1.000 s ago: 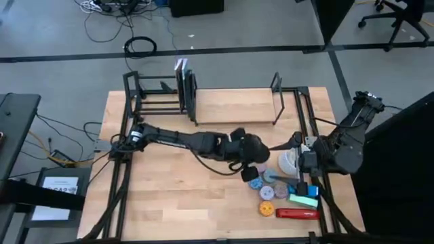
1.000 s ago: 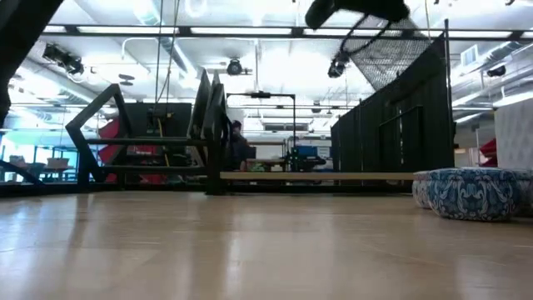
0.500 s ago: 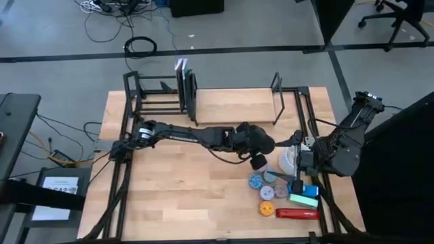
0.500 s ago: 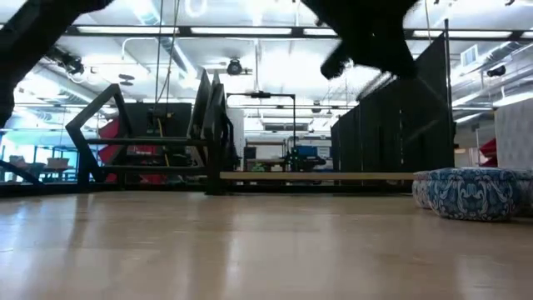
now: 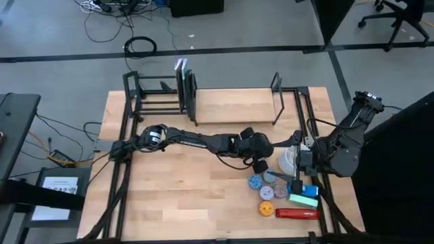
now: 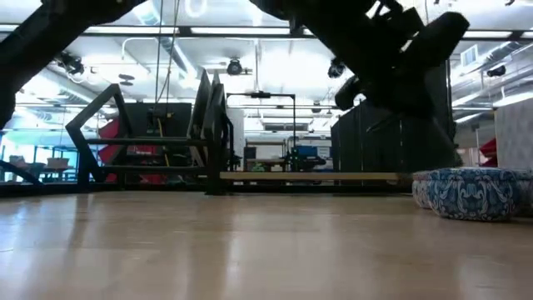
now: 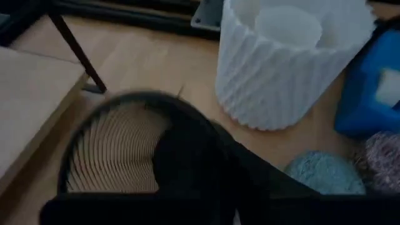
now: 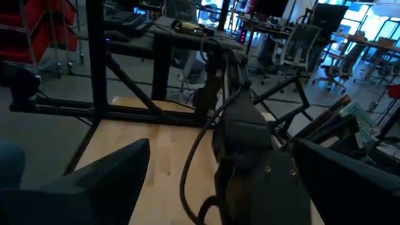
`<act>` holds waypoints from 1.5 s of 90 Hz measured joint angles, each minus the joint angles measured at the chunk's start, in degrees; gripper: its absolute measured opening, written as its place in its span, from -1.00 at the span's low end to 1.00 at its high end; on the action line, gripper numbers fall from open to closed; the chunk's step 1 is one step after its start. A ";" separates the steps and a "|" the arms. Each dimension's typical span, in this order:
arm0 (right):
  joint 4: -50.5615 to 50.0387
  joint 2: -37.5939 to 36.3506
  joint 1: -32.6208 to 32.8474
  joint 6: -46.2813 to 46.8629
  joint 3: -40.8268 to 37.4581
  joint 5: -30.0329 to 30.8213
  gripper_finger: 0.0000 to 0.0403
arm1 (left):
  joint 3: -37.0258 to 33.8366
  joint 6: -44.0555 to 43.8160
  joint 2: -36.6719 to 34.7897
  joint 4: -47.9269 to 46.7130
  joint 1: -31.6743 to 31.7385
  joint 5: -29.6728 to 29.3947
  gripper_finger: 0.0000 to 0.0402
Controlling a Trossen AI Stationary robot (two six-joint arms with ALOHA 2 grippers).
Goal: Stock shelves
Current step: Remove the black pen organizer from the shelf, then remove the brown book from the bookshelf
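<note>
Standing at the table's far edge, the shelves (image 5: 203, 100) make the landmark here: a barred black rack on the left, joined to a pale board (image 5: 234, 106) with black upright ends. A white-edged book (image 5: 180, 66) stands in the bars; the board itself lies bare.

In front of the board, the left arm reaches across the table, its left gripper (image 5: 258, 160) low over the wood near the board's right end. In its wrist view something dark and rounded fills the space between the fingers, but I cannot tell what it is, nor whether the fingers are spread or pinching.

Just right of that gripper sits the stock: a ribbed white cup (image 7: 284, 62), blue and pink round pieces (image 5: 264, 185), an orange disc (image 5: 266, 208), a blue block (image 5: 305, 189) and a red bar (image 5: 296, 214), all well in front of the shelves.

Farther right, the right gripper (image 5: 304, 165) waits beside the cup; its fingers are clearly spread apart.

The risk I judge greatest is crowding: a sweep toward one piece may knock the cup over or scatter the round pieces. The two arms are close, too, and could collide.
</note>
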 joint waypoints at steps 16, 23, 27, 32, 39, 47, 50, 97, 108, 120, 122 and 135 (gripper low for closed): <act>-0.25 0.00 0.00 0.37 0.00 -0.07 0.80 | 0.05 1.09 0.71 1.43 -0.37 0.88 -0.67; -0.37 0.00 0.00 0.37 0.00 -0.07 0.80 | 0.05 2.07 0.75 2.96 -0.39 0.86 -0.59; -0.50 0.00 0.00 0.37 0.00 -0.05 0.80 | 0.05 2.14 0.75 4.30 -0.42 0.90 -0.54; -0.49 0.00 0.00 0.46 0.00 -0.06 0.80 | 0.05 2.14 0.69 5.30 -0.42 1.32 -0.48; -0.59 0.00 0.00 0.54 0.00 -0.05 0.80 | 0.07 2.17 0.69 5.63 -0.44 2.18 -0.40; -0.66 0.00 0.00 0.56 0.00 -0.05 0.80 | 0.07 2.36 0.69 5.85 -0.44 2.58 -0.32; -0.66 0.00 0.00 0.56 0.00 -0.05 0.80 | 0.07 2.36 0.69 6.55 -0.45 2.82 -0.30; -2.37 0.00 0.13 0.68 0.00 -0.04 0.80 | 13.60 -2.42 -6.96 -30.75 -3.07 -2.52 -0.27; -2.92 0.00 0.31 1.45 0.00 0.01 0.80 | 13.60 -6.96 -11.78 -41.47 -5.98 -10.11 -0.27; -4.50 -0.02 0.33 3.80 0.00 -0.22 0.80 | 13.62 -16.46 -16.08 -57.05 -8.89 -16.90 -0.33; -5.11 -0.02 0.33 4.26 0.00 -0.21 0.80 | 13.64 -18.55 -16.48 -59.90 -8.95 -17.82 -0.35; -6.86 0.00 0.18 6.23 -0.02 -0.17 0.80 | 12.31 -28.77 -18.77 -71.37 -7.81 -23.30 -0.53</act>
